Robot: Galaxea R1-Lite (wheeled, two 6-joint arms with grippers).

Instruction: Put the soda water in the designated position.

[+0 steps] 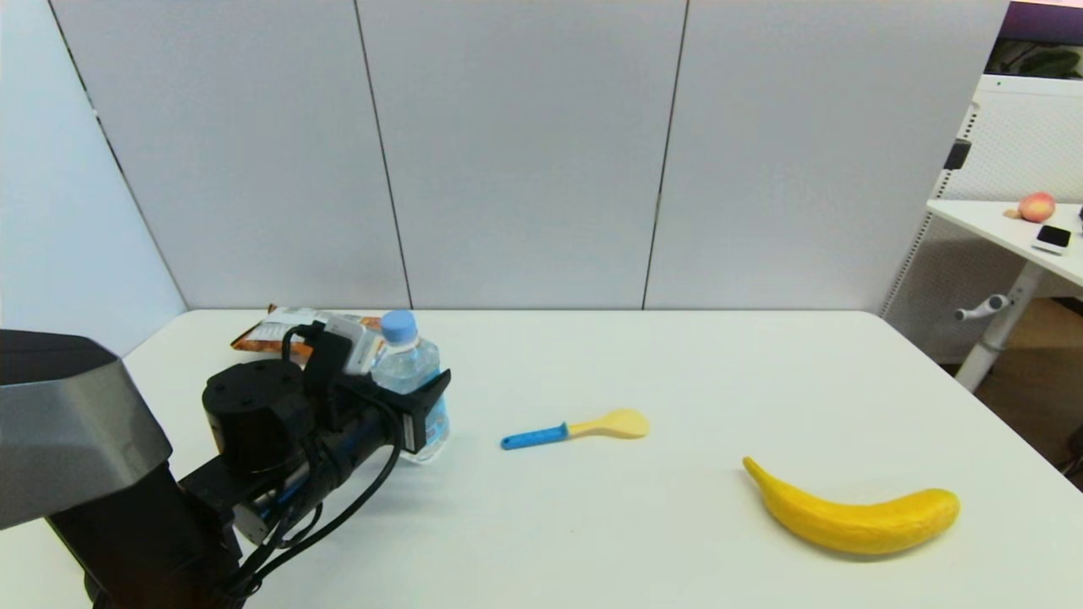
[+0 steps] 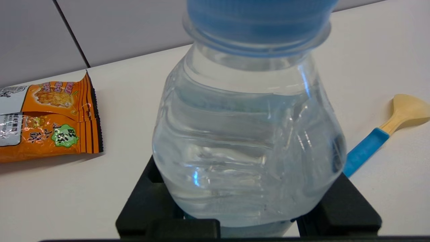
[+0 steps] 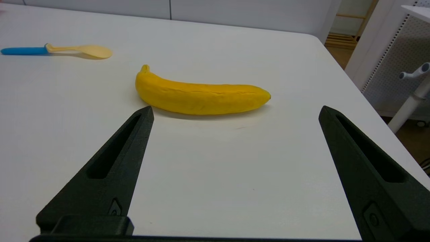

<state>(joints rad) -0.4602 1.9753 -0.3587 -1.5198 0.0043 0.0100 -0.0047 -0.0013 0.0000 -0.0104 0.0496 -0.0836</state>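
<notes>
The soda water (image 1: 409, 365), a small clear bottle with a light blue cap, stands upright at the left of the table. My left gripper (image 1: 420, 412) is shut on its body from the near side, one black finger on each flank. The bottle (image 2: 248, 134) fills the left wrist view, with the fingers (image 2: 339, 205) pressed to its lower sides. Whether its base touches the table is hidden. My right gripper (image 3: 235, 108) is open low over the table, just short of the banana, and out of the head view.
An orange snack packet (image 1: 283, 328) lies behind the bottle near the wall. A spoon (image 1: 575, 428) with a blue handle lies right of the bottle. A yellow banana (image 1: 854, 512) lies at the front right. The table's right edge (image 1: 973, 397) is near it.
</notes>
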